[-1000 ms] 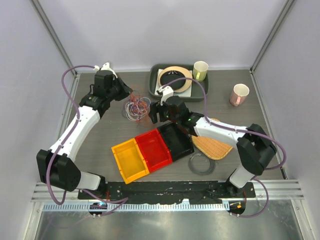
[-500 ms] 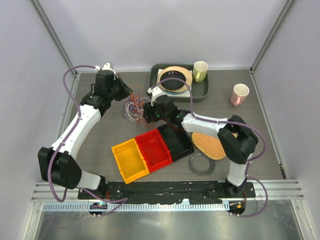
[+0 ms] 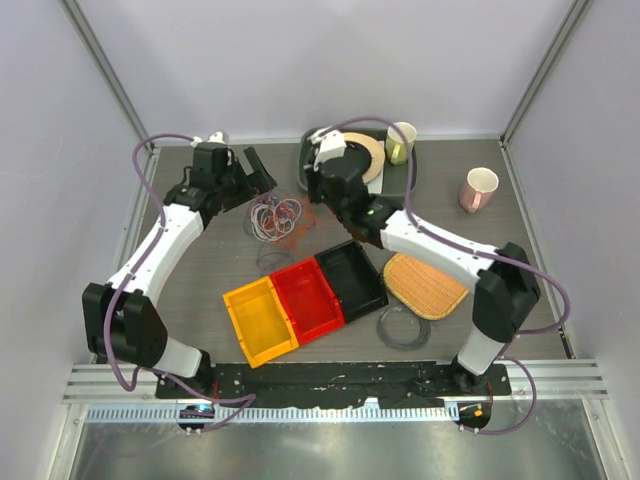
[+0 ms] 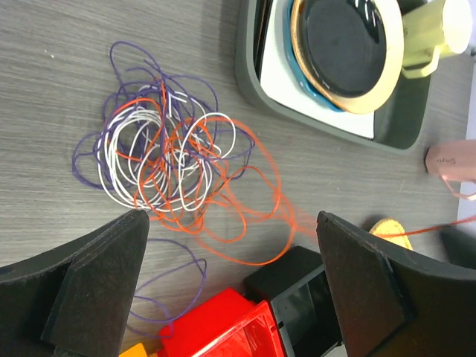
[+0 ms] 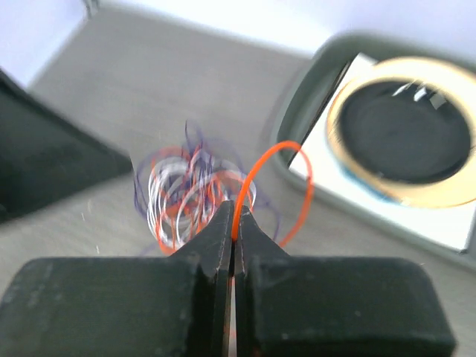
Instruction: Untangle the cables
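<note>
1. The left fingers (image 4: 97, 282) stand spread wide, with nothing between them.
2. Just ahead of their tips, the cables (image 4: 163, 160) lie in one loose knot on the grey tabletop (image 4: 59, 44): purple-blue, white and orange-red loops all wound through each other.
3. One purple-blue loop has strayed from the knot and lies close beside the left-hand finger of that pair.
4. The right fingers (image 5: 216, 249) are pressed tight together, pinching an orange-red cable (image 5: 285, 143) that arcs up out of their tips in a single loop.
5. Beyond the right fingers, a little to their left, sits the same tangle, blurred in the right wrist view.
6. Orange-red strands trail from the knot towards the right-hand finger of the left pair, and one thin line runs on past it.
7. Ahead of the right fingers and off to their right is a dark green tray (image 4: 249, 74) holding a black plate with a tan rim on a white sheet, with a pale yellow-green cup (image 4: 420, 33) at the tray's far end.
8. Down between the left fingers, nearer than the knot, the corners of a red bin (image 4: 223, 327) and a black bin (image 4: 297, 282) show side by side.
</note>
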Robot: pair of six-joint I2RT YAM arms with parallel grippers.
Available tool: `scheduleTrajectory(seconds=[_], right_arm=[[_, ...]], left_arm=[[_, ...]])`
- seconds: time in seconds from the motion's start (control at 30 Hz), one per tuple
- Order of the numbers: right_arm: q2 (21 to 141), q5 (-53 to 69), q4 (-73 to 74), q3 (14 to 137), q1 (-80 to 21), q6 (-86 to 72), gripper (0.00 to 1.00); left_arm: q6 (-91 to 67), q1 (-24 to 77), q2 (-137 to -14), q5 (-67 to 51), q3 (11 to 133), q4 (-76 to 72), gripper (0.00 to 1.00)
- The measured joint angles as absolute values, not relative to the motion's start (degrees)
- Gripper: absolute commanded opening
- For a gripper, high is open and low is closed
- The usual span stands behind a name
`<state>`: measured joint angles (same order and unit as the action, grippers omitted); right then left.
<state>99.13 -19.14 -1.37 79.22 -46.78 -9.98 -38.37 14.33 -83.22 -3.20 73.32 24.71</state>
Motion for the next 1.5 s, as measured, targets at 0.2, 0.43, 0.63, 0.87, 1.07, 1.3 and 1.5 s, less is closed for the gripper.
scheduleTrajectory(seconds=[0.2,0.43,0.63,0.87,1.07,1.3,1.5], right_arm=[[92.4,-26.2,-1.2,88.1,-46.2,-6.5,0.01],[92.0,-28.7,-0.8,102.4,-45.9,-0.2,0.01],[91.7,-29.9,-4.3,111.0,-45.9,5.7,0.01],[91.8,-29.7,-7.2,118.4,-45.9,9.7,0.01],[91.2,-28.6,-5.1,120.0,-45.9,9.7,0.01],[91.8,-27.9,-1.2,119.9,-45.9,9.7,0.01],[91.9,-28.0,-0.3,120.0,-45.9,9.8,0.01]], left_arm=[[-36.8,14.3,-82.1,-7.4,69.2,22.9,1.00],[-35.3,14.3,-78.1,-14.1,58.8,17.5,1.00],[-35.3,14.3,-78.3,-15.7,56.3,15.9,1.00],[-35.5,14.3,-82.0,-17.3,56.2,13.0,1.00],[-31.7,16.3,-89.1,-26.6,60.2,9.3,1.00],[-23.5,25.0,-93.2,-29.5,65.3,6.0,1.00],[-21.5,26.5,-97.0,-24.9,67.8,6.0,0.98]])
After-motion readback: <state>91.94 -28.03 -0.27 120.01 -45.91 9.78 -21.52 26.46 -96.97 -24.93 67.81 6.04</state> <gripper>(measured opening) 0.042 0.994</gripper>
